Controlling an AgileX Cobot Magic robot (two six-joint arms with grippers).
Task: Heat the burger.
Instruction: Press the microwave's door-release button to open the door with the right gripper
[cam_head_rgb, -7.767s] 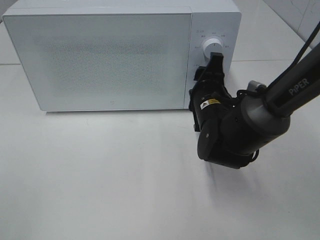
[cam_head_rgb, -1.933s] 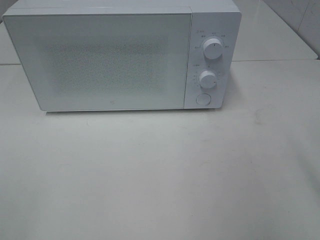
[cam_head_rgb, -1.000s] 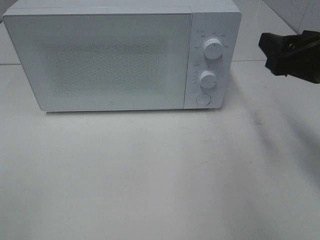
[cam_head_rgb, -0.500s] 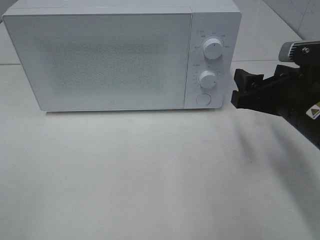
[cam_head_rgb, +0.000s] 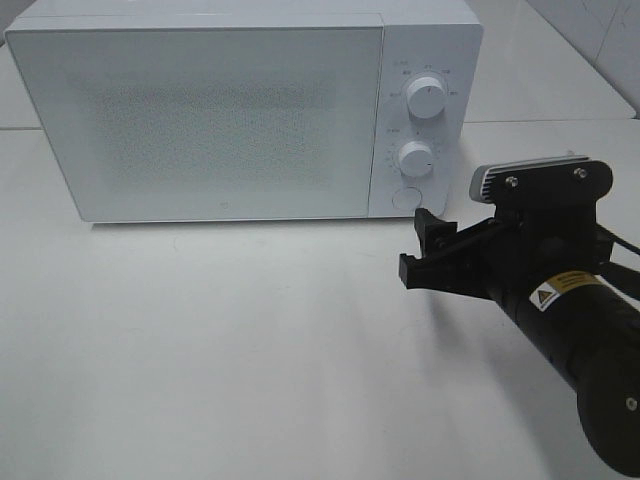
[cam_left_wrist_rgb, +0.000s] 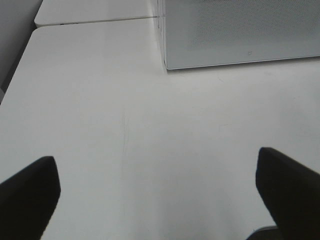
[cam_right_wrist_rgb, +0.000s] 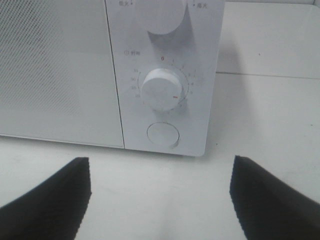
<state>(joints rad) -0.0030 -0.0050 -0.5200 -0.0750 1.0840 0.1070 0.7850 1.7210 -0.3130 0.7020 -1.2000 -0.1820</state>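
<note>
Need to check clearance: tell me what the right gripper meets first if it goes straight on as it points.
The right gripper would probably meet the microwave's control panel, around the round button under the lower knob; nothing shows between, but depth is unclear.

The tabletop (cam_head_rgb: 200, 350) in front of the microwave (cam_head_rgb: 240, 110) is seen bare and can be crossed freely. Passage to the back is blocked by the microwave itself. Before its control panel (cam_head_rgb: 450, 130) room is taken by the right pincer (cam_head_rgb: 420, 245).

The black two-finger right gripper (cam_head_rgb: 419, 247) points level, jaws spread wide, nothing between them. The black two-finger left gripper (cam_left_wrist_rgb: 159, 200) is fully spread, empty.
</note>
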